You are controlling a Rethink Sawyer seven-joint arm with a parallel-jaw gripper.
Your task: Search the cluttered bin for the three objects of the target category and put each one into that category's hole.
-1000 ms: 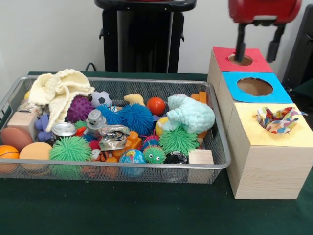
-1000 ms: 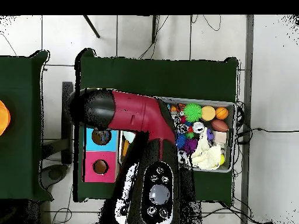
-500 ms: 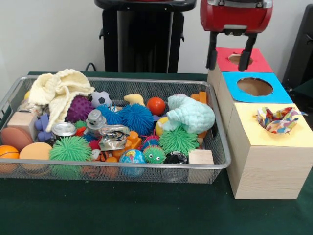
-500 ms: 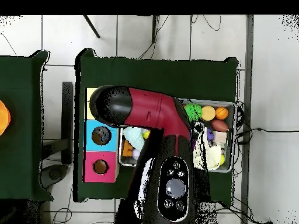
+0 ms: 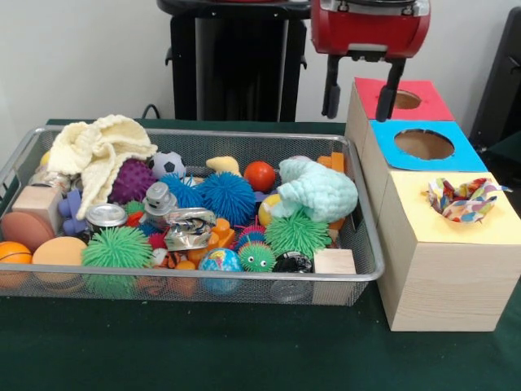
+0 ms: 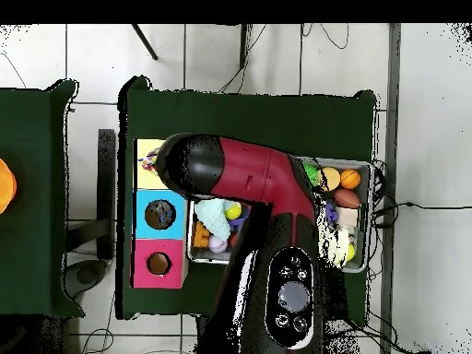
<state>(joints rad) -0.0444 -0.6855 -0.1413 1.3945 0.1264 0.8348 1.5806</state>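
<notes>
My gripper (image 5: 360,99) hangs open and empty above the front right corner of the wire bin (image 5: 203,132), just left of the yellow-topped box. Three boxes stand in a row right of the bin: the red one, a blue-topped one (image 5: 383,138) and a yellow-topped one (image 5: 423,228), each with a round hole. A patterned cloth (image 5: 464,199) sits in the yellow hole. The bin holds a cream knitted cloth (image 5: 98,151), a mint knitted cloth (image 5: 319,189), spiky balls (image 5: 225,195), a crushed can (image 5: 189,226) and a wooden block (image 5: 334,262). Overhead, the arm (image 6: 244,175) hides the gripper.
The bin also holds a red ball (image 5: 260,175), a soccer ball (image 5: 168,164), green spiky balls (image 5: 118,247) and orange balls (image 5: 57,251). In the overhead view the boxes (image 6: 159,214) lie left of the bin (image 6: 355,267). Dark green cloth covers the table (image 5: 203,350).
The gripper has moved left, from over the yellow-topped box to above the bin's front right corner. It stays open and empty. Nothing in the bin has shifted.
</notes>
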